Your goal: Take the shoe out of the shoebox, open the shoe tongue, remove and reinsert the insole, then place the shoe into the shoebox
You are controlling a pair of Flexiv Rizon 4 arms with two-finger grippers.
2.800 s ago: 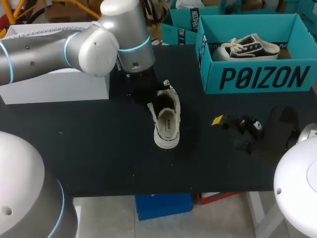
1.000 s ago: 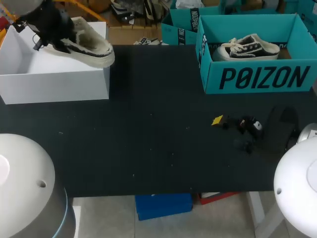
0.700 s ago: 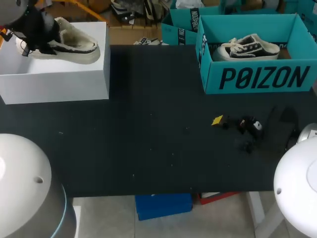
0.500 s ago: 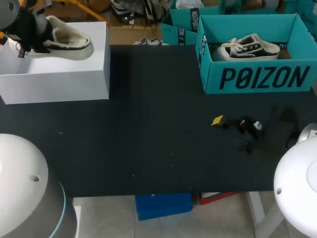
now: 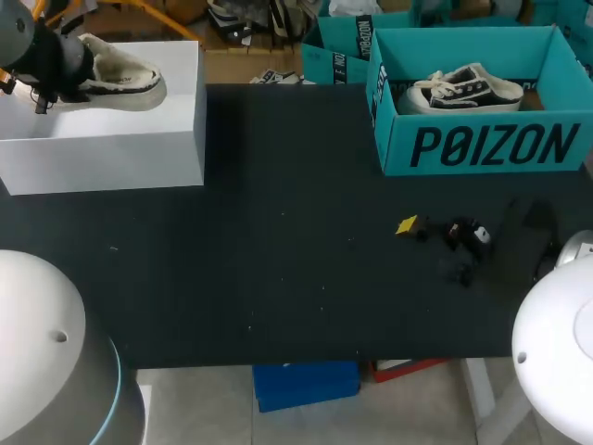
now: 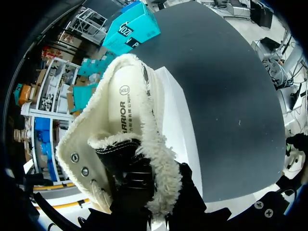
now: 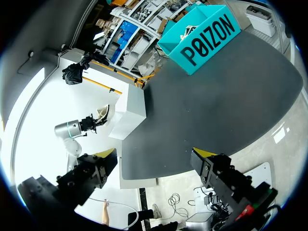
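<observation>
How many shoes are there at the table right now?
2. A fleece-lined shoe is held by the left gripper over the white box; a black sneaker lies in the teal box. Others may be hidden inside the boxes.

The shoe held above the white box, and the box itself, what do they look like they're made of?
The shoe: cream, fuzzy lining, fleece or faux shearling by its woolly nap; dark upper with shiny, metal-looking eyelets, whether fabric or leather is unclear. The white box: matte, flat walls with crisp edges, likely cardboard.
</observation>
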